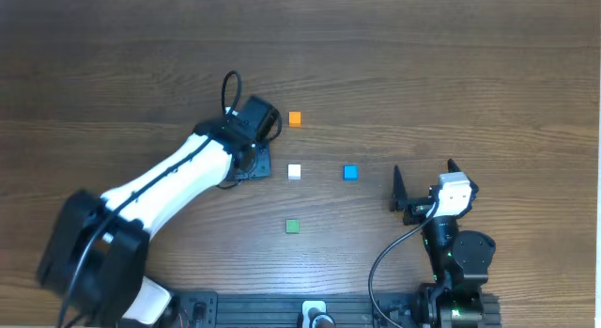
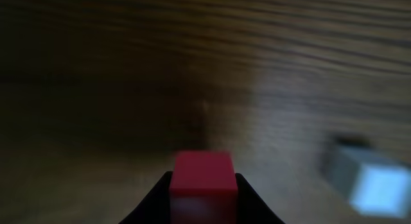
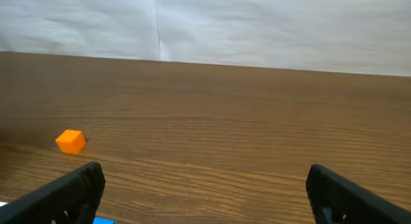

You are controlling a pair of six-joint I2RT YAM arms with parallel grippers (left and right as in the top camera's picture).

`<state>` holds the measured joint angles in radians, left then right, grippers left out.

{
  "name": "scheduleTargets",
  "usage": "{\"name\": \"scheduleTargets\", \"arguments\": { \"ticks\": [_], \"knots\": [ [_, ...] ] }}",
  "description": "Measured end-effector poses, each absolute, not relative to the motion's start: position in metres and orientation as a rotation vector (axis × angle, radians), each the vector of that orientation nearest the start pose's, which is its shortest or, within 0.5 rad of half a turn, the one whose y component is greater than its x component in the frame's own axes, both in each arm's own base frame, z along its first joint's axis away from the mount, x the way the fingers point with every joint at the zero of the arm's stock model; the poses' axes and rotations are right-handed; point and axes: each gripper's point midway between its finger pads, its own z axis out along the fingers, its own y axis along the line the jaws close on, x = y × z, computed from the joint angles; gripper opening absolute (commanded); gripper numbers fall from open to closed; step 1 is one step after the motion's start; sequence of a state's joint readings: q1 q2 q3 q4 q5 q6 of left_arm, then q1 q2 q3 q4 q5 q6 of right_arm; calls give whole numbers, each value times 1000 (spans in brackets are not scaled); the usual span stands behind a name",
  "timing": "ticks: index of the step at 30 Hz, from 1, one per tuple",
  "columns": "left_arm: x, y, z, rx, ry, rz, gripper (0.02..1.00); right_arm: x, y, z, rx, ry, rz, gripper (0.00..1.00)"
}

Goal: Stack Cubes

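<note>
Likely a robotics lab, wood-grain tabletop (image 1: 451, 46), plain white backdrop (image 3: 257, 25), black arm-mounting rail (image 1: 244, 304)

Red cube (image 2: 203, 171), orange cube (image 1: 295, 118), white cube (image 1: 295, 171), blue cube (image 1: 350, 172), green cube (image 1: 292, 226)

Mid-surface on the brown wooden table (image 1: 470, 65) sits the small white cube (image 1: 295, 171), small orange cube (image 1: 295, 118) behind it toward the far edge, small green cube (image 1: 292, 226) before it toward the near edge, small blue cube (image 1: 350, 172) to its right, and the left gripper (image 1: 250, 166), small red cube (image 2: 203, 174) between its fingers, just left.
</note>
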<state>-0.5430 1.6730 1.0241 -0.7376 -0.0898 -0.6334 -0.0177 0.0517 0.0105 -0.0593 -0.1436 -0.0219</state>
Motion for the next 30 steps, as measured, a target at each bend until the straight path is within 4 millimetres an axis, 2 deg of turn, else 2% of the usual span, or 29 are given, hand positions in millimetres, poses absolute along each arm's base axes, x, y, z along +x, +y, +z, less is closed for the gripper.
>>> {"name": "scheduleTargets", "arguments": {
  "ticks": [5, 12, 16, 22, 25, 30],
  "knots": [
    [274, -171, 76, -162, 2895, -40, 132, 247, 20, 153, -112, 1667, 90, 991],
    [282, -210, 99, -135, 2837, -116, 139, 247, 20, 153, -113, 1667, 89, 993],
    [290, -228, 91, -136, 2853, -111, 139, 247, 20, 153, -112, 1667, 90, 993],
    [291, -246, 70, -126, 2901, -82, 143, 247, 20, 153, -113, 1667, 89, 993],
    [285, -249, 61, -122, 2928, -61, 148, 247, 20, 153, -112, 1667, 90, 991],
    [281, -248, 57, -136, 2949, -40, 150, 247, 20, 153, -112, 1667, 90, 991]
  ]
}}
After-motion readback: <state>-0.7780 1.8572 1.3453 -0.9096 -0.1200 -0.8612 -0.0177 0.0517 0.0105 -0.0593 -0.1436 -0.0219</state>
